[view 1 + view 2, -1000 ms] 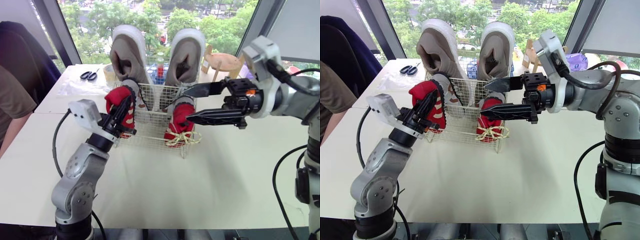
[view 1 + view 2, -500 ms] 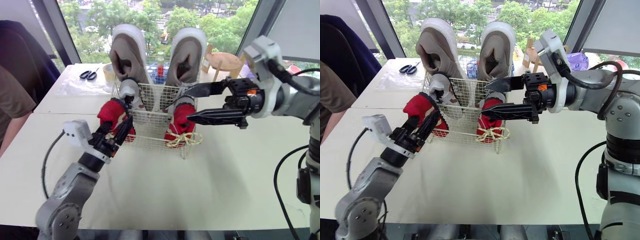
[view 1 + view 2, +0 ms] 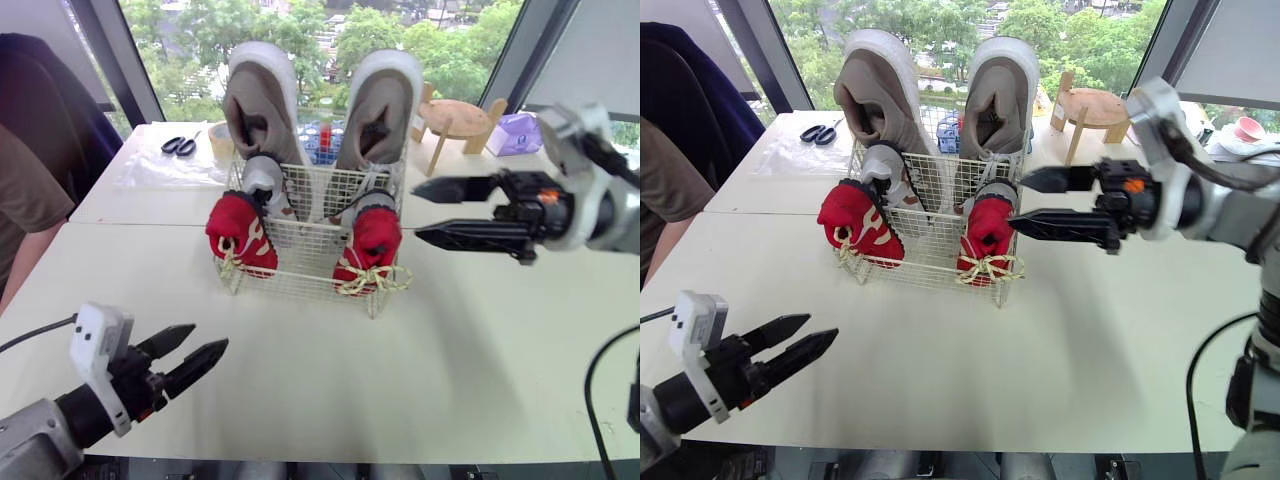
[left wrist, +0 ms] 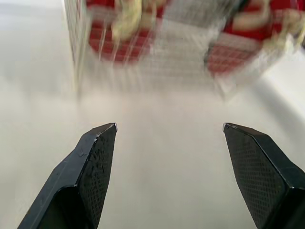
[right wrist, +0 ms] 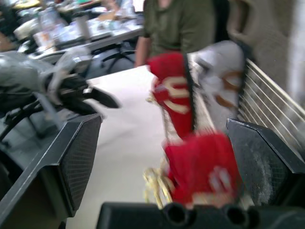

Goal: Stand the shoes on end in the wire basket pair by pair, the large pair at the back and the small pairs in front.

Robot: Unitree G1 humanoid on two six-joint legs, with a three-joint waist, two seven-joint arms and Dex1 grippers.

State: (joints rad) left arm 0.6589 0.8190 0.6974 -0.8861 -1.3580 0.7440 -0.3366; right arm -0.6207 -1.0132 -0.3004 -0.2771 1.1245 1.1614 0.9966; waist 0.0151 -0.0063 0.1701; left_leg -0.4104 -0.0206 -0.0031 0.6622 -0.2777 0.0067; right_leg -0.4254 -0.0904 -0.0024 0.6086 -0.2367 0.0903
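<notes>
– On the white table (image 3: 480,340), toward 12 o'clock, what is sitting there?
– The wire basket (image 3: 300,262) is sitting there, and shoes are standing on end in it. Two large tan shoes (image 3: 258,105) are rising at the back, at the basket's 12 o'clock, side by side with their openings facing the front.
– And the small ones?
– Two grey-and-white shoes (image 3: 262,180) are standing just in front of the tan pair. Two red shoes (image 3: 372,245) are filling the front row. One is leaning at the 7 o'clock corner, and I cannot tell whether it is fully inside the wires. The other is standing at 5 o'clock, its yellow laces hanging over the front wall.
– What is the left gripper (image 3: 209,336) doing?
– It is hovering low over the table at the basket's 7 o'clock, well apart from it. Its fingers are spreading wide and carrying nothing.
– And the right gripper (image 3: 414,211)?
– It is hanging just beside the basket at 3 o'clock, pointing toward the red shoe at 5 o'clock. Its fingers are gaping wide and gripping nothing.
– Anything else lying around?
– Scissors (image 3: 179,149) are lying at the basket's 10 o'clock, and a wooden stool (image 3: 455,118) is standing at 2 o'clock.
</notes>
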